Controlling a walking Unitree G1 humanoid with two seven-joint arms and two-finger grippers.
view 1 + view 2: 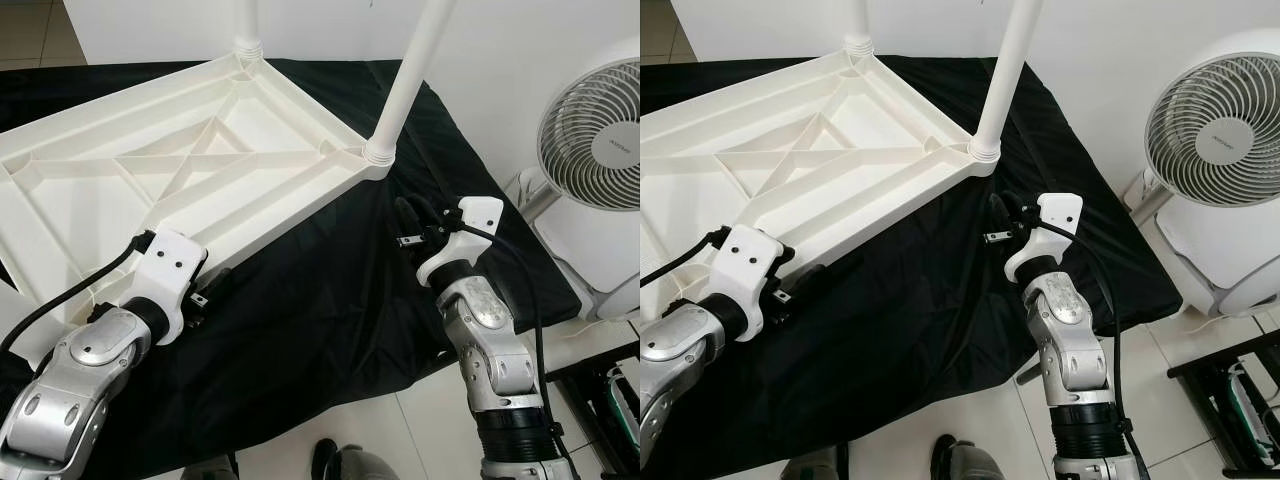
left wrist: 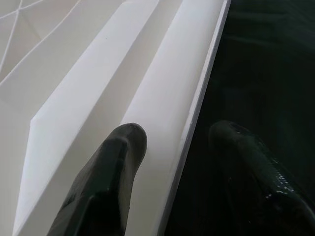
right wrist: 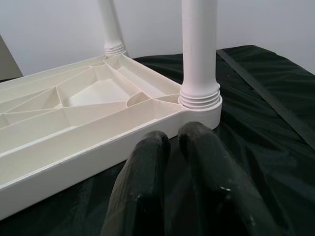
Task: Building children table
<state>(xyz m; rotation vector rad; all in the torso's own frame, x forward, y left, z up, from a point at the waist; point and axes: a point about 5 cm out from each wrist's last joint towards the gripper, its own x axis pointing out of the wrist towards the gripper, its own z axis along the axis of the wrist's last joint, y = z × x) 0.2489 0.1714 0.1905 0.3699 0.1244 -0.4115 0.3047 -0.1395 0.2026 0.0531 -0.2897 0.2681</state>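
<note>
Item: children's table top (image 1: 200,160), white plastic, ribbed underside up. It lies on a black cloth (image 1: 330,300) and fills the scene from 9 to 12 o'clock in my head views.

Fitted parts: two white legs, both upright in corner sockets. Near leg (image 1: 405,80) at about 1 o'clock, its threaded collar seated in the corner nearest my right arm. Far leg (image 1: 246,25) at 12 o'clock, in the corner behind it. The remaining corners are out of frame or hidden, so I cannot say whether they carry legs.

Left gripper (image 1: 205,290): at 7 o'clock, on the near long edge. My wrist view shows the two fingers apart and straddling the rim, one finger (image 2: 110,182) on the white inner ledge, the other over the cloth outside. Open about the rim, not yet clenched.

Right gripper (image 3: 179,147): at 2 o'clock, fingers pressed together, empty, pointing at the near leg's collar from just beside it.

Step in hand, as I judge it: steadying the slab while a leg is set or tightened. To do it well, I close the left squarely on the rim, not the thin ribs, and hold flat so the slab does not slide on the cloth.

Surroundings: white fan (image 1: 595,130) at 3 o'clock, on tiled floor (image 1: 400,430).
</note>
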